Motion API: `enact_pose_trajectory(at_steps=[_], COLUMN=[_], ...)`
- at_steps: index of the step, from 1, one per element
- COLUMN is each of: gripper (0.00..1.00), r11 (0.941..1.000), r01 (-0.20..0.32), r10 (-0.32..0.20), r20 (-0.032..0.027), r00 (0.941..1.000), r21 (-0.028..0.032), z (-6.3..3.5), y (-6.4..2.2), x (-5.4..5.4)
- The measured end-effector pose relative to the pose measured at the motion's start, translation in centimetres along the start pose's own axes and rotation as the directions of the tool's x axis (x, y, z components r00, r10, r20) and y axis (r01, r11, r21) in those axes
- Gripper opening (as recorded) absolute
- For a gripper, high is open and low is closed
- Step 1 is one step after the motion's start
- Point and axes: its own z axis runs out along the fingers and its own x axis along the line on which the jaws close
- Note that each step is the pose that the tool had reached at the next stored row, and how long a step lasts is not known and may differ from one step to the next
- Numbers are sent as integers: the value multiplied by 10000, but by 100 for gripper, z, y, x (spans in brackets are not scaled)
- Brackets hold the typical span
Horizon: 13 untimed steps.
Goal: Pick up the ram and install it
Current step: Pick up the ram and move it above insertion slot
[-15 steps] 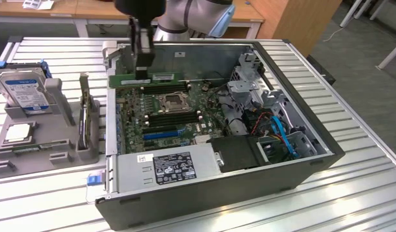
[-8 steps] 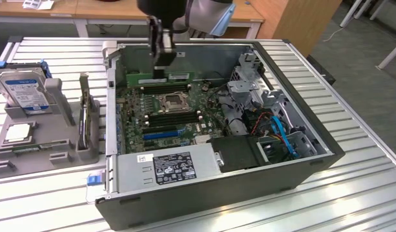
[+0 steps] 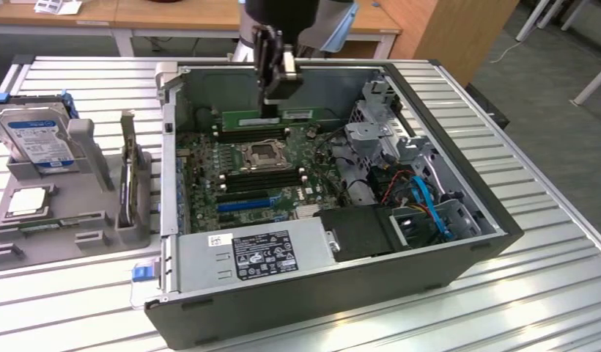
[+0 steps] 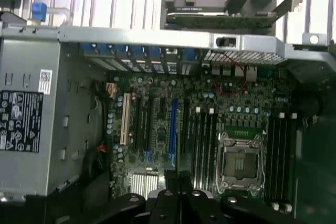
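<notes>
Gripper point(image 3: 271, 101) jaws closed on the top edge of the ram point(image 3: 244, 117), which stands on edge beyond the processor socket point(image 3: 262, 155), at the far side of the open case point(image 3: 330, 293).

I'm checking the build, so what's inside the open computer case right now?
A motherboard with its processor socket, a power supply, blue cables, and the green ram held in the gripper. What lies under the power supply is covered.
</notes>
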Motion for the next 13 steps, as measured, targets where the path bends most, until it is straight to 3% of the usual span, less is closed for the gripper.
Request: enact_pose_trajectory(at_steps=[13], gripper=[12], r11=[10000], r01=[0], r10=[0], r20=[-19], r00=[10000], r21=[21], z=[-22], y=[-54], x=[-550])
